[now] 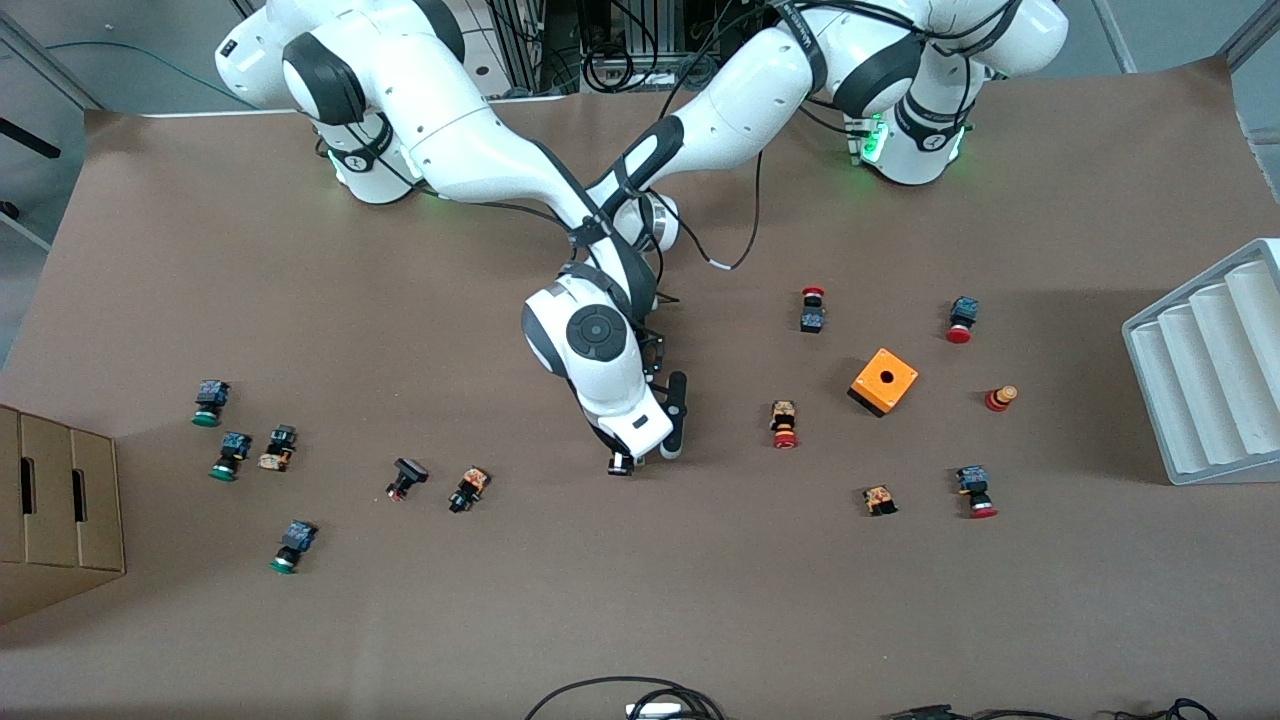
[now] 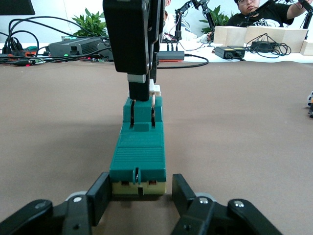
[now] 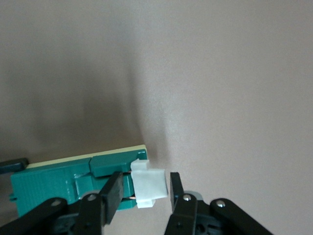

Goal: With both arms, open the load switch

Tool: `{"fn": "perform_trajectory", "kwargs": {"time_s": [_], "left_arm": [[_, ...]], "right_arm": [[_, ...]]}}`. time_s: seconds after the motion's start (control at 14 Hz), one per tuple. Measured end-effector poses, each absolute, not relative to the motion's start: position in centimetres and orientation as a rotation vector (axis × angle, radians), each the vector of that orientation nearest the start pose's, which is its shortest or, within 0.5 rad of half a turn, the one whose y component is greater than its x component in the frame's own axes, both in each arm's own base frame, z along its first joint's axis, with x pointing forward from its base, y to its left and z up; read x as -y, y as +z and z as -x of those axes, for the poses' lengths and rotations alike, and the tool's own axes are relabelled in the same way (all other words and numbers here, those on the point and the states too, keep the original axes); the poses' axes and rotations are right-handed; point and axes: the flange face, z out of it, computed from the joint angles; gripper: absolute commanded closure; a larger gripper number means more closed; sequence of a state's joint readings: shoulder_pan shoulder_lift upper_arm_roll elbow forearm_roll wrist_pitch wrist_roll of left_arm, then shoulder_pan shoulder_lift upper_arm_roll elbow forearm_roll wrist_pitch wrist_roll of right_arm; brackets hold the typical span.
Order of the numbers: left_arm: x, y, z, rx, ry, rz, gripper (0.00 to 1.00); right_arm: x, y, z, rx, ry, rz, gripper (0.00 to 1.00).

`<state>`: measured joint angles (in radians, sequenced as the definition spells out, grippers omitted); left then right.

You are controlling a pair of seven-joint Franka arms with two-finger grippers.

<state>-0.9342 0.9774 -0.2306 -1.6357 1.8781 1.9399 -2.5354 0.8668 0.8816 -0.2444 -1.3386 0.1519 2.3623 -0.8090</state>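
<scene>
Load switch [image 2: 139, 156] mostly arm-hidden in front view; left gripper [image 2: 139, 196] clamps body, right gripper [image 3: 142, 191] part open at white end.

My two white jointed arms cross mid-table. The left arm's black two-finger gripper [image 2: 140, 196] sits low at the table, fingers clamped. The right arm's black two-finger gripper [image 3: 142, 193] points down beside it, fingers part open.

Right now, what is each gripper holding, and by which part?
The left gripper is shut on the load switch at its cream-coloured base end. The right gripper has its jaws around the switch's white end piece.
</scene>
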Motion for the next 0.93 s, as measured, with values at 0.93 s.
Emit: {"fn": "perform_trajectory", "kwargs": {"time_s": [0.93], "left_arm": [[56.66,5.82,-32.89,0.048,-1.807,2.545,0.42]], "right_arm": [[-47.86,22.44,-58.59,2.110,-0.262,2.420,0.58]]}}
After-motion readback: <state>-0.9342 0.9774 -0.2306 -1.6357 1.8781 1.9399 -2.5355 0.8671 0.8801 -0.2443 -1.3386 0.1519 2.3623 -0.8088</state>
